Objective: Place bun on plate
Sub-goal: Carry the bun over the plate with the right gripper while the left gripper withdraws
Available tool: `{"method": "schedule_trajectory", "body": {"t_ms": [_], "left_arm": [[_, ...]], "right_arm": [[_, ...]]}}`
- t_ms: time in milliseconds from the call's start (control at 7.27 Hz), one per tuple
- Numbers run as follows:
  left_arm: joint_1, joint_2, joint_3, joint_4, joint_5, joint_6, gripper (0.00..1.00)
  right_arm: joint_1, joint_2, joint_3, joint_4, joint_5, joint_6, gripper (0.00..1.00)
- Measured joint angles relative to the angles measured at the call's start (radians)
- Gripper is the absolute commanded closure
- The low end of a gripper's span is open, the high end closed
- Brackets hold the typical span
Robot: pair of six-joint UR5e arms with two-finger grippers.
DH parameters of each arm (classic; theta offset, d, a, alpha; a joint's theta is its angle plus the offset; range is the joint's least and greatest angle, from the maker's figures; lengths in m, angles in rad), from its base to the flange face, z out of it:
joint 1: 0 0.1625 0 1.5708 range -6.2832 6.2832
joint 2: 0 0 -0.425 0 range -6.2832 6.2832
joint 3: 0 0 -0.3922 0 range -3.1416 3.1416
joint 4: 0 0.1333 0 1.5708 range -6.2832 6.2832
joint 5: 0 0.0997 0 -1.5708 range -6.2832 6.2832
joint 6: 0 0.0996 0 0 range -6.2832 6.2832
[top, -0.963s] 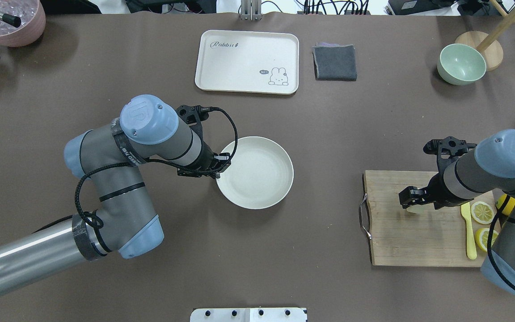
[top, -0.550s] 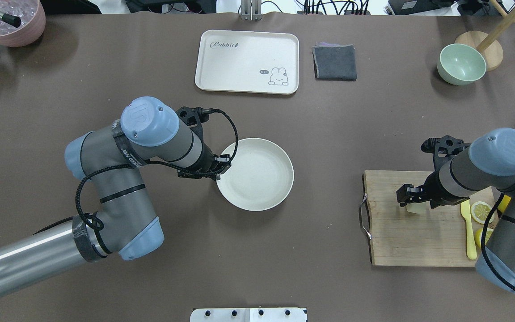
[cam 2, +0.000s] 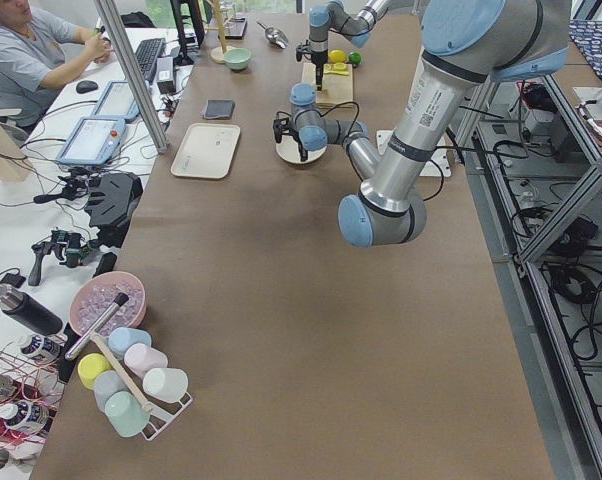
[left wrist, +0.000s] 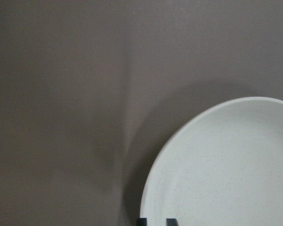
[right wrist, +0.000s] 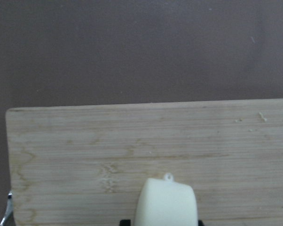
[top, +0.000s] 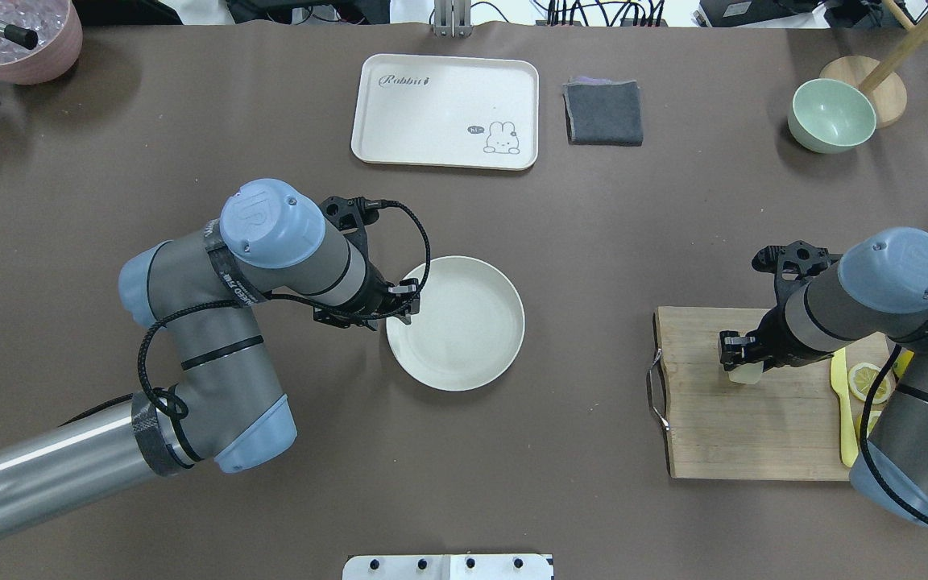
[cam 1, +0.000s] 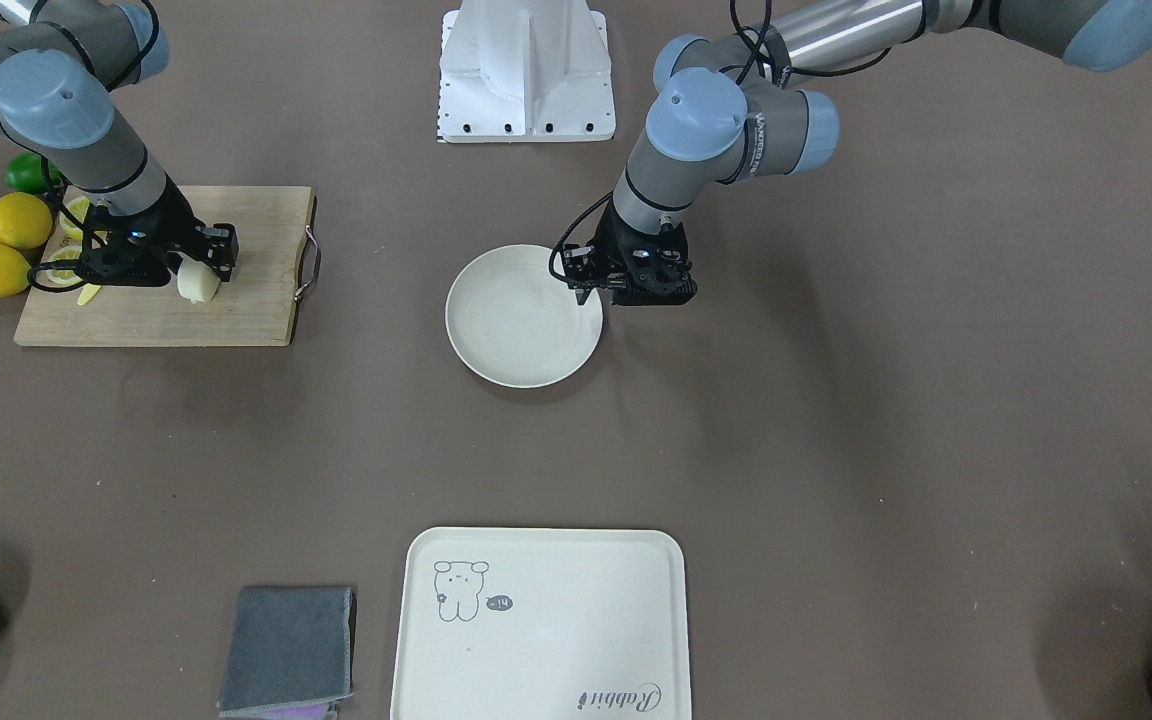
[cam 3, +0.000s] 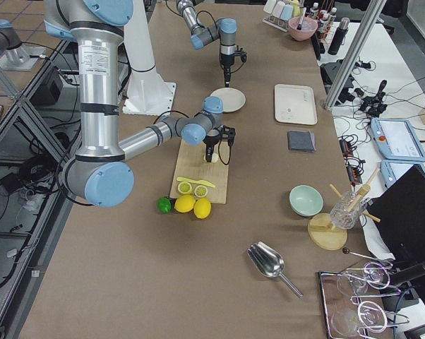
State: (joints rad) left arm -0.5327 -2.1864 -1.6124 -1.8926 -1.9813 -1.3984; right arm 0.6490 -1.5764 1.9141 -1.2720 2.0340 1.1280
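The bun point(cam 1: 198, 282) is a pale cream lump over the left part of the wooden cutting board point(top: 738, 427). My right gripper point(top: 742, 361) is shut on it from above. In the right wrist view the bun point(right wrist: 166, 202) sits between the fingers with board grain beneath; I cannot tell whether it touches the board. The round off-white plate point(top: 472, 322) lies mid-table, with nothing in it. My left gripper point(top: 403, 310) is opening at its near-left rim; the left wrist view shows the plate point(left wrist: 226, 179) with both fingertips a little apart at its edge.
A cream tray point(top: 444, 109) with a rabbit print, a folded grey cloth point(top: 603, 113) and a pale green bowl point(top: 830, 115) lie at the far side. A yellow knife point(top: 844, 411) and lemon slices point(top: 869, 381) are on the board's right; whole lemons point(cam 1: 6, 245) lie beside it.
The right gripper has closed further around the bun. The left gripper and the plate have slid slightly toward the robot.
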Motion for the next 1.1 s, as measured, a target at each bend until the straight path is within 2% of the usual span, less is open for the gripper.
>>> {"method": "schedule_trajectory", "body": {"t_ms": [138, 413, 688, 826, 1101], "left_arm": [[-0.001, 0.000, -0.006, 0.001, 0.000, 0.000, 0.04], [-0.025, 0.037, -0.075, 0.007, -0.002, 0.002, 0.03], [-0.112, 0.183, -0.192, 0.009, -0.008, 0.095, 0.03], [-0.161, 0.280, -0.238, 0.008, -0.010, 0.206, 0.03], [-0.254, 0.423, -0.291, 0.008, -0.012, 0.403, 0.03]], "right_arm": [[0.007, 0.014, 0.006, -0.003, 0.005, 0.000, 0.56], [0.010, 0.126, 0.011, -0.039, 0.006, 0.011, 0.55], [-0.029, 0.358, -0.019, -0.208, -0.015, 0.022, 0.55], [-0.063, 0.480, -0.072, -0.259, -0.049, 0.024, 0.54], [-0.114, 0.680, -0.233, -0.279, -0.094, 0.027, 0.54]]}}
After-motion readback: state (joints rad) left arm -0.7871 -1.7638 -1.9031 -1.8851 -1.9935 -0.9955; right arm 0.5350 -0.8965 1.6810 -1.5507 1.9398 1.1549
